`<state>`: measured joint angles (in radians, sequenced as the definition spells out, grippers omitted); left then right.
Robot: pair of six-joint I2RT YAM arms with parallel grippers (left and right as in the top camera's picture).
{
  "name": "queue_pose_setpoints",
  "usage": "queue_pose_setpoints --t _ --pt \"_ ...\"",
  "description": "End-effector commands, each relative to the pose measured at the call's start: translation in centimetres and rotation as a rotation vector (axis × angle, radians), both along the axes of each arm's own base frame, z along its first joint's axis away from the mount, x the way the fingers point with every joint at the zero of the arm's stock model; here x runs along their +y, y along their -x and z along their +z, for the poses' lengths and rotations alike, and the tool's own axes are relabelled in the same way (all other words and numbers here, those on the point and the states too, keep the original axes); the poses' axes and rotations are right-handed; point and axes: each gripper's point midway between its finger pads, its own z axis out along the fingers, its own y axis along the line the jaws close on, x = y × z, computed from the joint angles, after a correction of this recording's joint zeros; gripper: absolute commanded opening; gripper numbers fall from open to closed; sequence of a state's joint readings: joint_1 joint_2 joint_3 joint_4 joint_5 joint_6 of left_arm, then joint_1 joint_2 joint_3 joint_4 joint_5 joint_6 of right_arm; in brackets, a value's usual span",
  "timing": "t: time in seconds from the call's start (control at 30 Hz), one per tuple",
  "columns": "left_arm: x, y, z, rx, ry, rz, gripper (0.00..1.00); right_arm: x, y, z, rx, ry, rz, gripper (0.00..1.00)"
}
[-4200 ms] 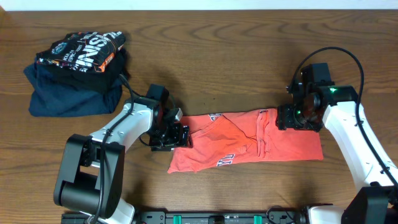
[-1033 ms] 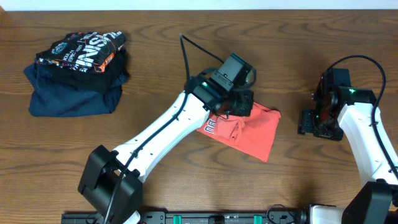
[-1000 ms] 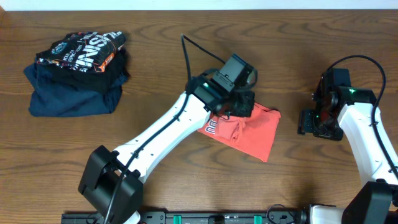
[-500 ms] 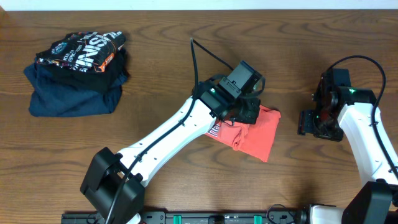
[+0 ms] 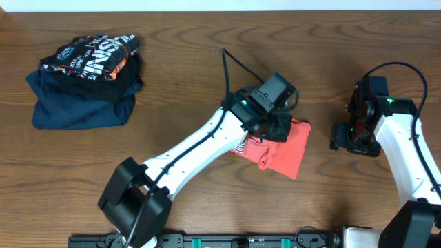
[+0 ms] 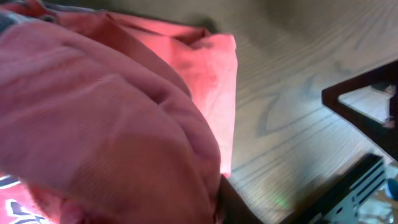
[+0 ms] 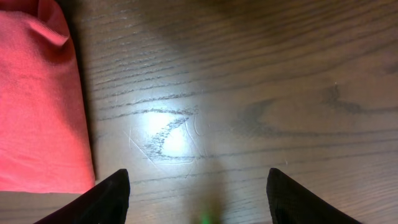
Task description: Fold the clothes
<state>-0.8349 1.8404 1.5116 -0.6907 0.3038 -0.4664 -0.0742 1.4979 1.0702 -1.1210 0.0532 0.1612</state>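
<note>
The clothes, a coral-red T-shirt, lie folded into a small bundle at the table's middle right. My left gripper is holding up the bundle's upper left part. In the left wrist view, red cloth bulges over the jaws and hides them; only a dark finger shows beside the cloth. My right gripper hovers to the right of the shirt, apart from it. Its jaws stand open over bare wood, with the shirt's edge at the left of that view.
A black printed shirt lies on a navy folded garment at the back left. The right arm's dark frame shows at the right of the left wrist view.
My left arm has moved to the right across the shirt, and the red bundle has become narrower. The right arm has moved a little to the right.
</note>
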Motion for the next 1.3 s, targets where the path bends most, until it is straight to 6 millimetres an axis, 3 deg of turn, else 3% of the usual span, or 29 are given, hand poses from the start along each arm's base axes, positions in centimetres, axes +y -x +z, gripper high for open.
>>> queue_pose_setpoints --t 0.0,0.1,0.17,0.3,0.43,0.53,0.67,0.77,0.93,1.07,1.27 --pt "-1.2 0.6 -0.2 -0.017 0.000 -0.036 0.56 -0.5 0.3 0.0 0.002 0.010 -0.031 0.69" --pt "-1.3 0.7 0.4 -0.066 0.003 -0.108 0.65 -0.5 0.3 0.0 0.002 0.009 -0.030 0.69" --pt "-0.5 0.5 1.2 -0.086 -0.002 -0.126 0.68 -0.4 0.3 0.0 0.003 0.009 -0.030 0.69" --pt "3.8 -1.7 4.6 -0.153 -0.014 -0.071 0.68 0.7 -0.2 0.0 -0.016 -0.055 0.028 0.69" --pt "10.3 -5.8 7.1 -0.237 -0.076 0.118 0.68 3.4 -1.6 0.5 -0.080 -0.197 0.142 0.69" --pt "14.0 -8.5 7.3 -0.243 -0.083 0.229 0.68 7.3 -3.0 2.2 -0.168 -0.387 0.267 0.70" --pt "17.7 -11.0 5.6 -0.191 -0.105 0.339 0.68 10.8 -4.1 4.1 -0.256 -0.503 0.370 0.72" --pt "18.8 -11.8 3.6 -0.117 -0.096 0.364 0.68 12.9 -4.8 4.7 -0.303 -0.510 0.445 0.74" --pt "18.8 -12.2 -0.2 -0.016 -0.112 0.359 0.68 15.6 -5.0 4.8 -0.327 -0.504 0.525 0.78" --pt "18.6 -12.0 -1.9 0.027 -0.125 0.352 0.68 14.7 -5.2 3.7 -0.298 -0.363 0.448 0.77" --pt "18.6 -12.0 -2.0 0.030 -0.127 0.352 0.68 15.3 -5.6 3.9 -0.317 -0.354 0.447 0.60"
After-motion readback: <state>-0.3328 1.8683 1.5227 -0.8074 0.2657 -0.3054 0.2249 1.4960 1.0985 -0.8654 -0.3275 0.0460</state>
